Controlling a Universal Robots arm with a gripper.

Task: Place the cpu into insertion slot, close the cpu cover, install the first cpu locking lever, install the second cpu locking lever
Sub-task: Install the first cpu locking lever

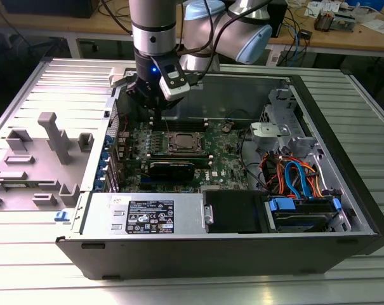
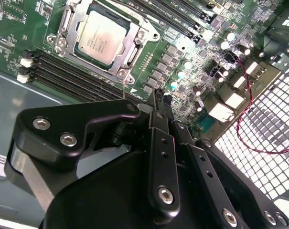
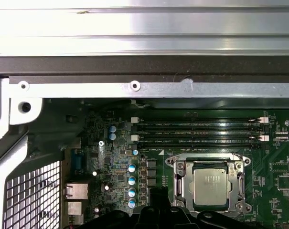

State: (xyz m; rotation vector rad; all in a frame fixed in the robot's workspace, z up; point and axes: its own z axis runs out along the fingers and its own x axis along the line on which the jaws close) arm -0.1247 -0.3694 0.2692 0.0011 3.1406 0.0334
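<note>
Hand point(image 2: 159, 97) closed, empty, over the motherboard point(image 2: 182, 67) beside the cpu point(image 2: 100, 38) under its lowered cpu cover point(image 2: 133, 47).

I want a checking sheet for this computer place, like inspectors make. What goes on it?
Surface: ridged metal table holding an open computer case.
Job's things: cpu sits in the insertion slot; cpu cover lies flat around it; whether the levers are latched, cannot tell.
Clutter: grey plastic holders on the table, exterior view's left.
Grippers: gripper hangs over the motherboard beside the slot, shut, holding nothing.
Cables: orange and blue cables inside the case; red-and-black wire by the grille.
Surroundings: wooden benches behind.
</note>
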